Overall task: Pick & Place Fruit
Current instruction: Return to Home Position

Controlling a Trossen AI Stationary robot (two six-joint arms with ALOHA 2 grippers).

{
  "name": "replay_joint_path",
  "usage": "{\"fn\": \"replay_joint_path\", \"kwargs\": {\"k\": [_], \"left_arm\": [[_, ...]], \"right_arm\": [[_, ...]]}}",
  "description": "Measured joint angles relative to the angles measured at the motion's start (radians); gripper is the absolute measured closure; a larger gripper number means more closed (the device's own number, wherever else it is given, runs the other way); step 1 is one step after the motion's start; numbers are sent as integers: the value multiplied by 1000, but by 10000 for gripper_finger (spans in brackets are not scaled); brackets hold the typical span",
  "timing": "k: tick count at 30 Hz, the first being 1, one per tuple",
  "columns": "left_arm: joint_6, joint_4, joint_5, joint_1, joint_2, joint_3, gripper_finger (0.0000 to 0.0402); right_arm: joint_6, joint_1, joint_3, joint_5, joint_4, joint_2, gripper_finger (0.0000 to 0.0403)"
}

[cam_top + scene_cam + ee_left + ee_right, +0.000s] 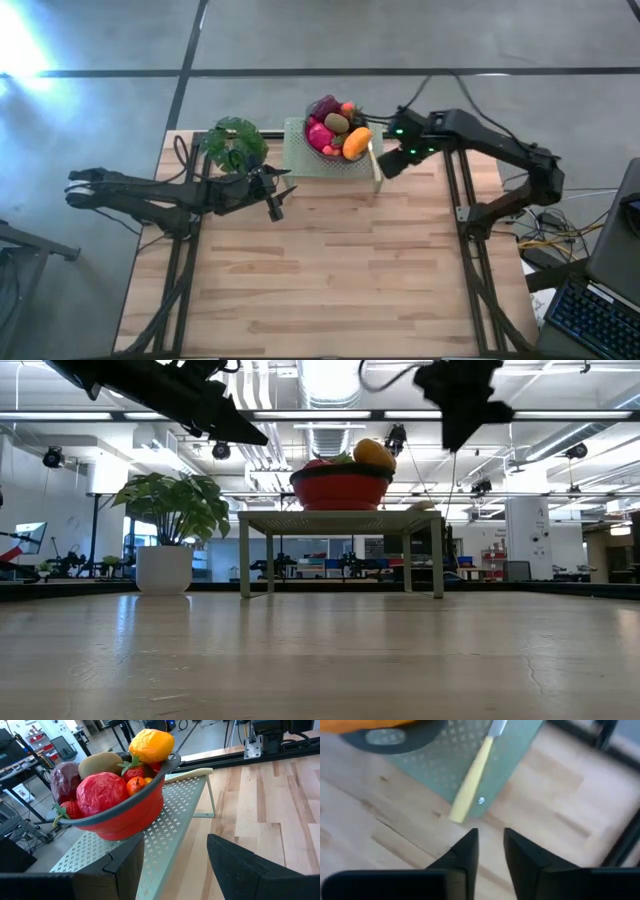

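Note:
The fruit fills a red bowl [131, 820] that stands on a pale green perforated stand [172, 820] near the table's far edge. It includes an orange oval [151, 745], a red piece [102, 795], a maroon one [62, 780], a brown one [102, 764], strawberries and a small orange berry. No green apple shows. My left gripper [275, 205] hovers open near-left of the stand, facing the bowl. My right gripper [385, 170] hangs above the table by the stand's right near corner, with its fingers [470, 845] a little apart and nothing between them.
A slim pale utensil [472, 780] lies along the stand's right edge, its end jutting past the near edge just ahead of my right gripper. A potted plant [235, 145] stands left of the stand, behind my left arm. Bare wooden tabletop [330, 270] stretches toward the near edge.

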Motion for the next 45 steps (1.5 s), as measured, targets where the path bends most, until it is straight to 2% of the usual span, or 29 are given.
{"fn": "replay_joint_path", "kwargs": {"k": [5,7,15,19,22,25,30,33,35,40,45], "left_arm": [[0,-1,0,0,0,0,179],[0,-1,0,0,0,0,179],[0,-1,0,0,0,0,179],[0,-1,0,0,0,0,179],[0,-1,0,0,0,0,179],[0,-1,0,0,0,0,179],[0,-1,0,0,0,0,179],[0,-1,0,0,0,0,179],[0,-1,0,0,0,0,179],[0,-1,0,0,0,0,179],[0,-2,0,0,0,0,179]], "right_arm": [[-176,31,-1,116,19,-158,380],[-238,54,-11,159,77,-230,390],[-452,94,-150,26,398,-434,394],[-571,122,-320,19,581,-496,394],[-662,125,-474,-92,803,-534,394],[-631,126,-580,-190,877,-569,394],[-528,125,-688,-187,874,-580,394],[-544,122,-722,-190,850,-595,394],[-574,123,-769,-191,910,-624,394],[-608,157,-955,-191,1067,-853,394],[-657,203,-1130,-189,1097,-1099,394]]}}
